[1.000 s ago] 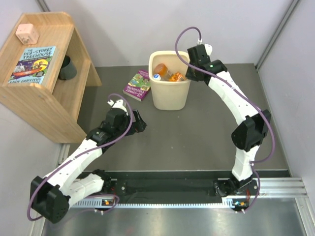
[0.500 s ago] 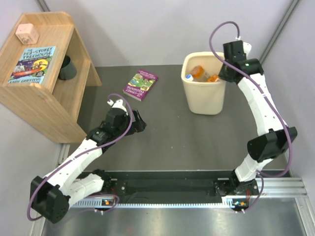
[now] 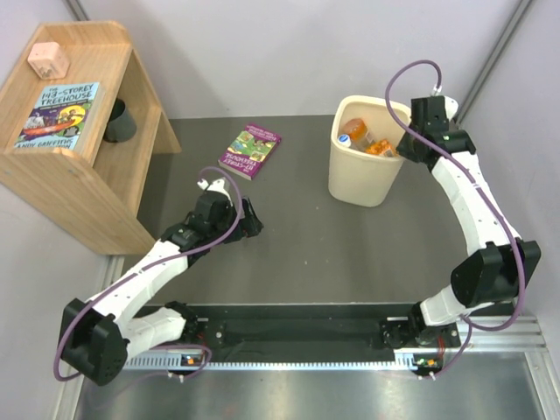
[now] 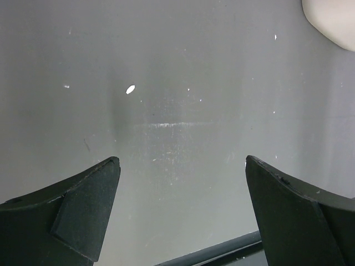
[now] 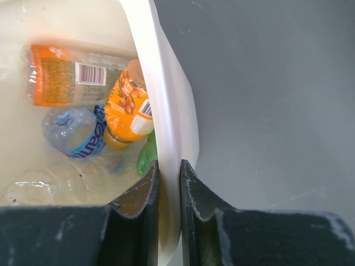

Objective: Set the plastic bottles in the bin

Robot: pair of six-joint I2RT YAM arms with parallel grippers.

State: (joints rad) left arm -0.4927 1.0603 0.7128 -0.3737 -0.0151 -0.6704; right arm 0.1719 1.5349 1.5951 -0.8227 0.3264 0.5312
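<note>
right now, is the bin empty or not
Not empty: the bin holds bottles, orange, clear and green ones, seen lying inside in the right wrist view.

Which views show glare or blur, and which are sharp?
Top view: sharp and evenly lit. Left wrist view: pale sheen and bright specks on the table. Right wrist view: the wall of the bin, close to the lens, is washed out; the bottles inside look clear.

bin (image 3: 359, 182) cream | bottles (image 5: 125, 105) orange, green, clear-blue | book (image 3: 249, 150) purple-green
</note>
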